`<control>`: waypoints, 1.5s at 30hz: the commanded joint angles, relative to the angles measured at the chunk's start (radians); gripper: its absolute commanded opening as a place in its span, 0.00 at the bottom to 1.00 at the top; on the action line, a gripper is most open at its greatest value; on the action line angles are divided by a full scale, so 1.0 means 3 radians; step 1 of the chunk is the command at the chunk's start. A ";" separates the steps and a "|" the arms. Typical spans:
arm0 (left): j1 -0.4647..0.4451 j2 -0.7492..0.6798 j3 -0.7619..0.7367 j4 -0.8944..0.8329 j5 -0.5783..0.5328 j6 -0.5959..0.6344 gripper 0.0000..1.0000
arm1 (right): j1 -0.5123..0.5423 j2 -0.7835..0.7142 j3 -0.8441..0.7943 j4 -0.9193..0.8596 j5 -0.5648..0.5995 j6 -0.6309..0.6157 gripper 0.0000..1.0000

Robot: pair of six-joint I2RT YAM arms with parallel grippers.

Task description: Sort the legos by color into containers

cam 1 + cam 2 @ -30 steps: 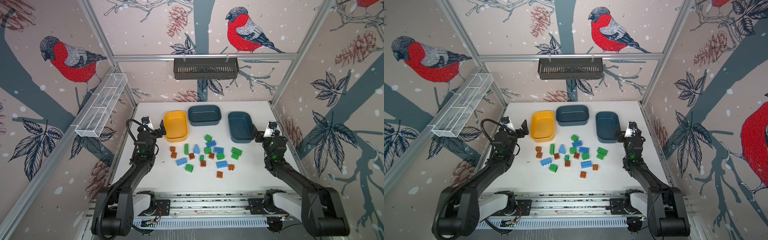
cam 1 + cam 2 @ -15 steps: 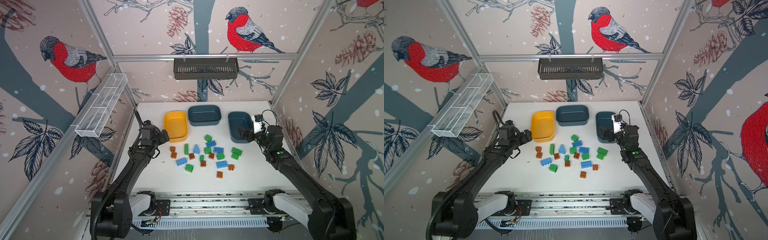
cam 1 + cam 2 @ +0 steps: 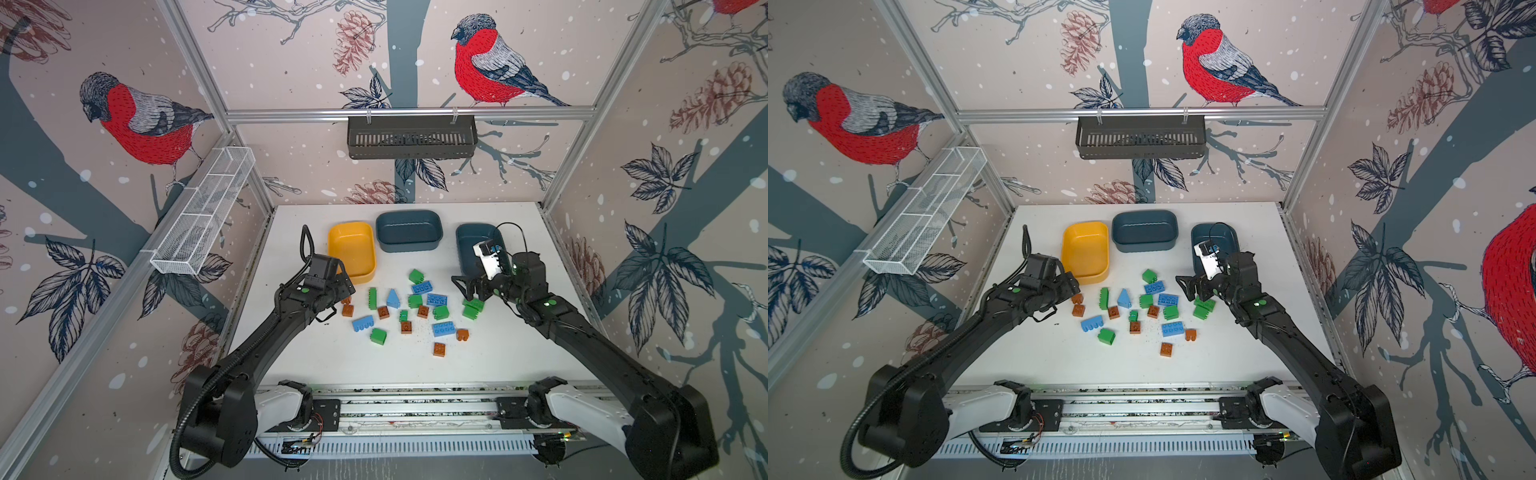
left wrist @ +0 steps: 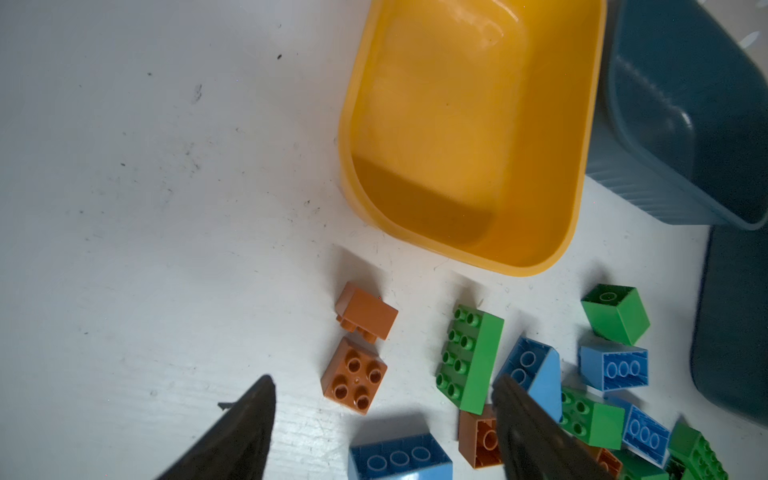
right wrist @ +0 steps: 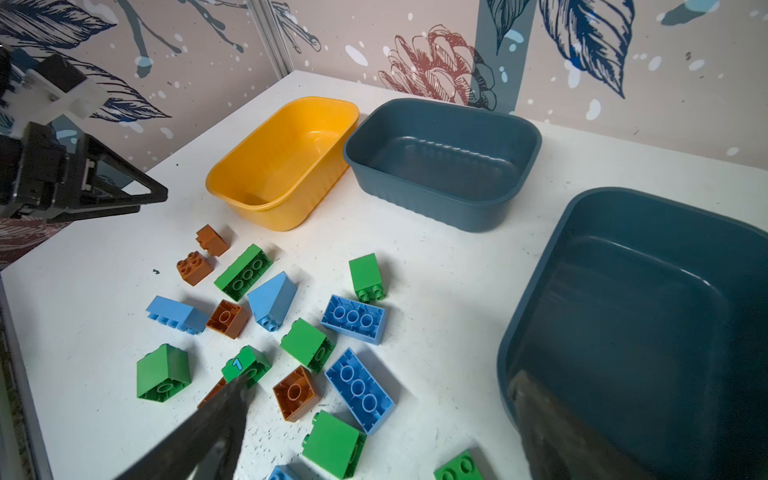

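Observation:
Several brown, green and light blue legos (image 3: 407, 307) lie scattered mid-table in both top views. Behind them stand three containers, all bare inside: a yellow tub (image 3: 352, 249), a teal tub (image 3: 408, 230) and a second teal tub (image 3: 473, 245). My left gripper (image 3: 347, 291) is open low over the pile's left edge. In the left wrist view a brown 2x2 brick (image 4: 354, 376) and a blue brick (image 4: 399, 457) lie between its fingers (image 4: 249, 415). My right gripper (image 3: 467, 289) is open wide above the pile's right side, next to the right teal tub (image 5: 623, 332).
A white wire mesh tray (image 3: 203, 212) hangs on the left wall. A dark slotted basket (image 3: 411, 137) hangs on the back wall. Enclosure walls close in both sides, and the arms' rail (image 3: 415, 407) runs along the front edge.
Both arms have swung in from the table's sides to the brick pile. The left gripper has come down over the brown bricks and the right has reached toward the green ones.

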 commanded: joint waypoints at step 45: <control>-0.0331 0.1361 0.0303 0.0041 -0.0626 -0.1203 0.34 | 0.0071 0.0119 0.0058 -0.0278 0.0043 -0.0209 0.99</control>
